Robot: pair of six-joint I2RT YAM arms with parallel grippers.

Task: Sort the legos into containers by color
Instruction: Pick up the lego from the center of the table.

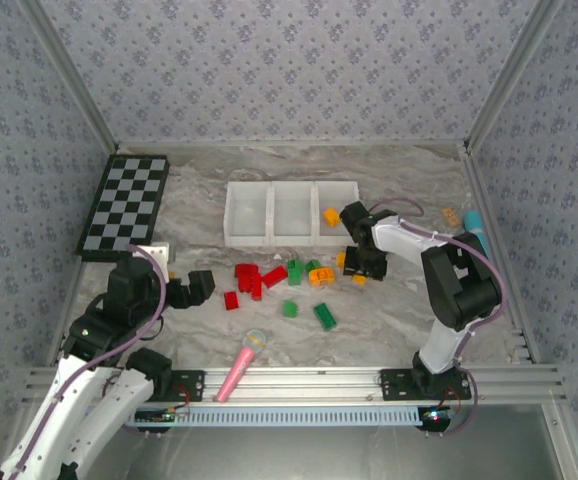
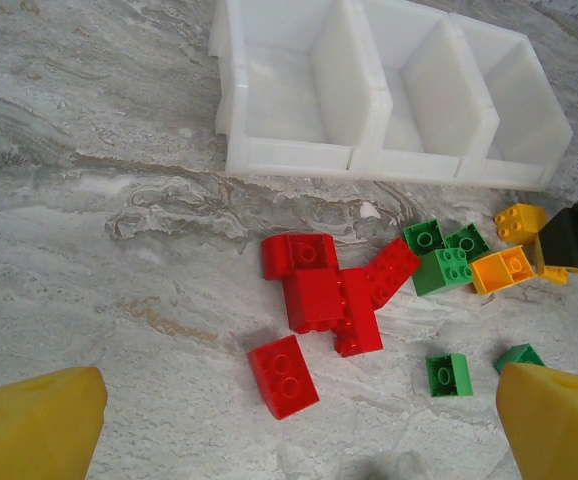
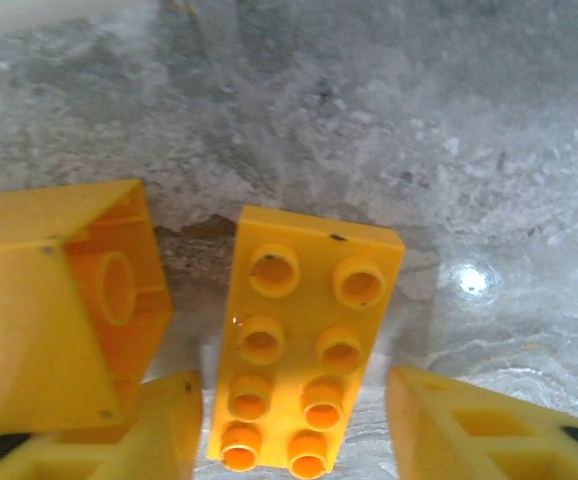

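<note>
Presently, the picking step: the right hand (image 3: 294, 430), part-open, straddles an orange eight-stud brick (image 3: 304, 350) flat on the tabletop (image 3: 449, 120) near the white bins (image 1: 269, 240); the left hand (image 2: 294, 430) gapes wide. Next, probably: clamp, then reopen near the same spot.

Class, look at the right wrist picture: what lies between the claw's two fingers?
An oblong orange brick, studs up; the right wrist view shows it.

red, green, orange legos (image 2: 284, 375), white containers (image 2: 289, 157)
</note>
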